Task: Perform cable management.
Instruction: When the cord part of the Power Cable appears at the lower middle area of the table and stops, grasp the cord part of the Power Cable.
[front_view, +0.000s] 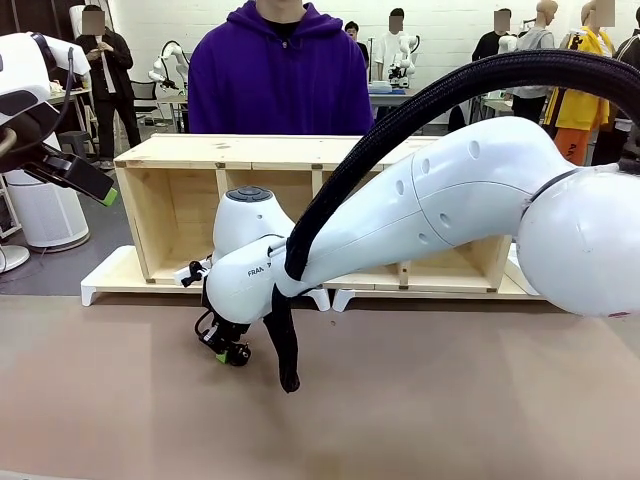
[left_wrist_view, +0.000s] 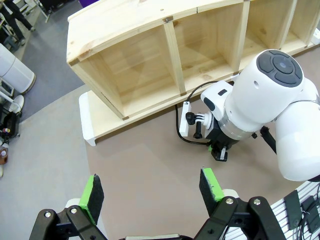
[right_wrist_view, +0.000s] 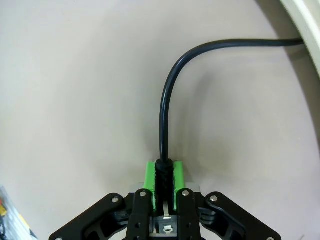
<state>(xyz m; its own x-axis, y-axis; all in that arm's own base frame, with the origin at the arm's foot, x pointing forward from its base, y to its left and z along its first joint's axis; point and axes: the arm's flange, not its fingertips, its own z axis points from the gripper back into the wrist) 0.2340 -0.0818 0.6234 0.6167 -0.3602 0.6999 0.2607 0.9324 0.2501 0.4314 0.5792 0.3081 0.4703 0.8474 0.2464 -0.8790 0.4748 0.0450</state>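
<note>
The cable (right_wrist_view: 164, 115) is a thin black cord lying on the brown table. It runs up from my right gripper (right_wrist_view: 165, 175) and bends off to the upper right. The green pads (right_wrist_view: 149, 172) are shut on its thicker end. In the front view my right gripper (front_view: 232, 352) points down at the table, just in front of the wooden shelf (front_view: 300, 150). From the left wrist view the cable (left_wrist_view: 179, 134) loops from a white mount on my right arm (left_wrist_view: 185, 119) to the right gripper (left_wrist_view: 220, 152). My left gripper (left_wrist_view: 151, 192) hangs open and empty, raised at the far left (front_view: 100, 190).
The shelf lies on its side on a white base board (front_view: 100, 285), its open compartments facing me. A person in a purple hoodie (front_view: 280, 70) stands behind it. My right arm's thick ribbed hose (front_view: 420, 100) arcs over the shelf. Bare table stretches toward me.
</note>
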